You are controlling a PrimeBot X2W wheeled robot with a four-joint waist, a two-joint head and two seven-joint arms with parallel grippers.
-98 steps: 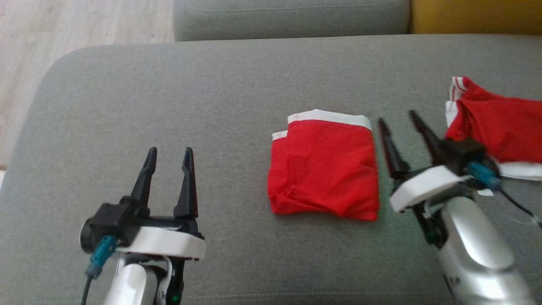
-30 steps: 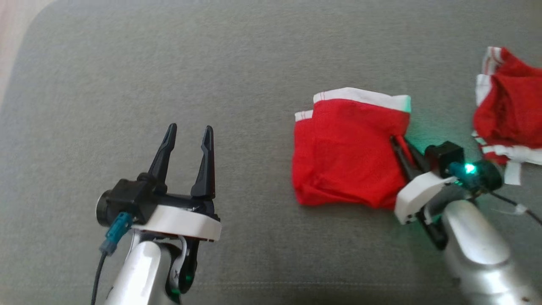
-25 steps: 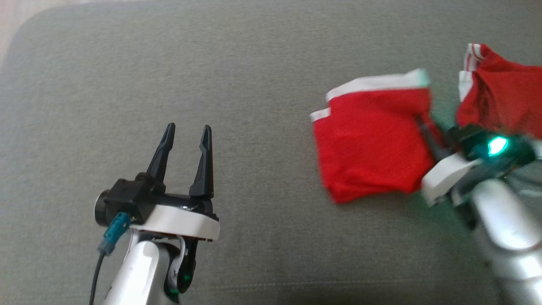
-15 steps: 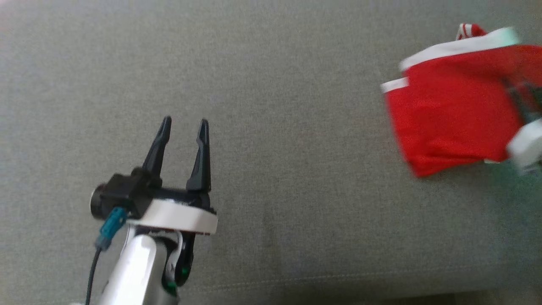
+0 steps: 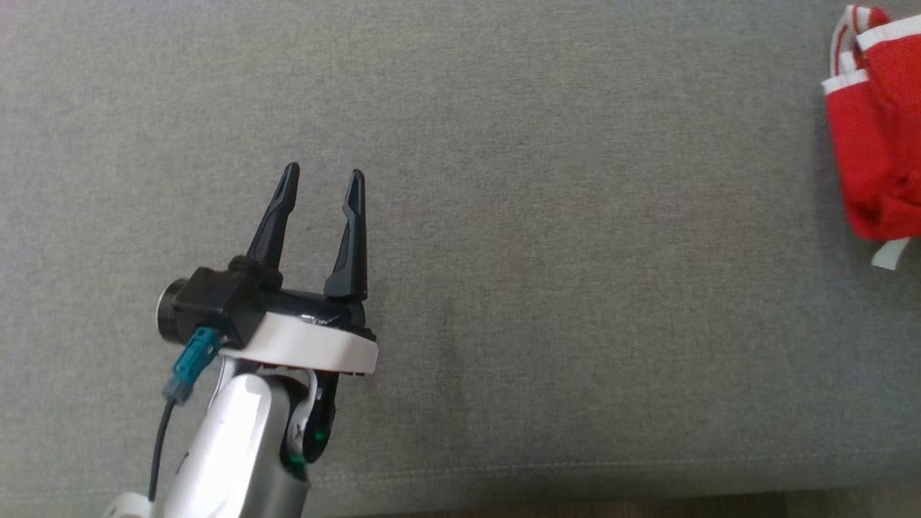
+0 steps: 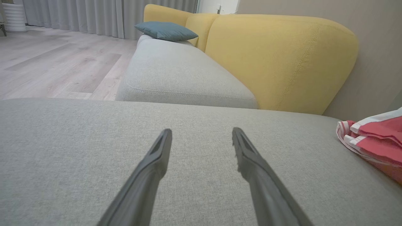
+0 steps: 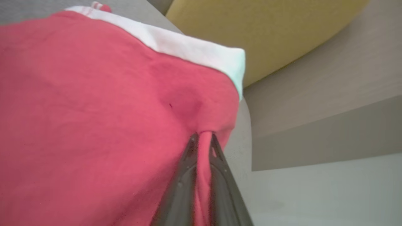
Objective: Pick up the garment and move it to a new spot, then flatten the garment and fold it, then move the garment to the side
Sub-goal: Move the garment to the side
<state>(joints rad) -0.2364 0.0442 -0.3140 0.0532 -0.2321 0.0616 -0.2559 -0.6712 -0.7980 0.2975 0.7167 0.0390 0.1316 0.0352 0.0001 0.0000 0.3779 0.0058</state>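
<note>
Right wrist view reveals right gripper (image 7: 202, 138) pinching garment (image 7: 94, 110).

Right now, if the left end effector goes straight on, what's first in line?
Likely nothing close: the left end effector points low across the grey cushion toward the next grey seat. Depth is unclear, so it may graze the cushion's far edge first. The red garment lies off to its right.

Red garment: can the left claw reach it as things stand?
Probably not without a long move right: the left claw stands open over the cushion, the garment far to its right, nothing between. The right claw pinches it.
</note>
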